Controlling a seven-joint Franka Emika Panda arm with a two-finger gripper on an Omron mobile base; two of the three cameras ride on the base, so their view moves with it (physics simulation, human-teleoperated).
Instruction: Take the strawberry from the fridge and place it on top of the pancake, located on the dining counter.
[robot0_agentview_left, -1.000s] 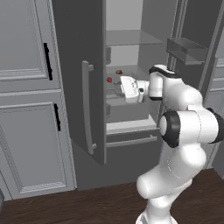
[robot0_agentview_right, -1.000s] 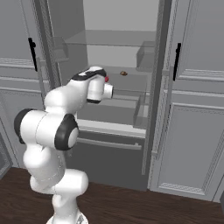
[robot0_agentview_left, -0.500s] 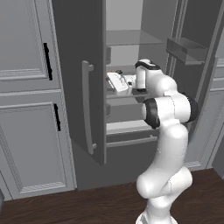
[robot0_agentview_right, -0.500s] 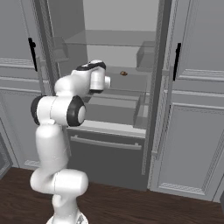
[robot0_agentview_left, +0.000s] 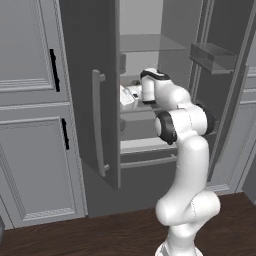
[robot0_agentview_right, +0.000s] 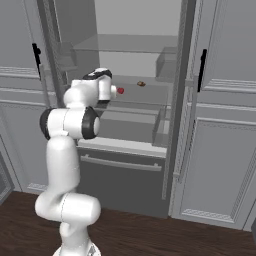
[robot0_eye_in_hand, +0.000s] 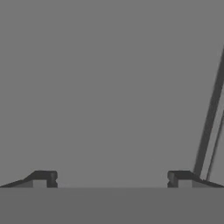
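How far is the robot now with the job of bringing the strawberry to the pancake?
Done: the right fridge door stands wide open, the left only partly, and the arm is pushing the left one further open from inside. In hand: the pincer is open and empty, facing a plain grey surface, while the strawberry lies on the shelf beside the wrist, not gripped. Left: grasp it, pull out, carry it to the pancake.

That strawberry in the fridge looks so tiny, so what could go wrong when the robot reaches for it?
The strawberry is far smaller than the open gripper, so the fingers could nudge it along the shelf instead of catching it. The hand view faces the inside of the left fridge door, not the fruit, so the aim may be off. The arm is also deep inside the fridge and could bump a shelf or door.
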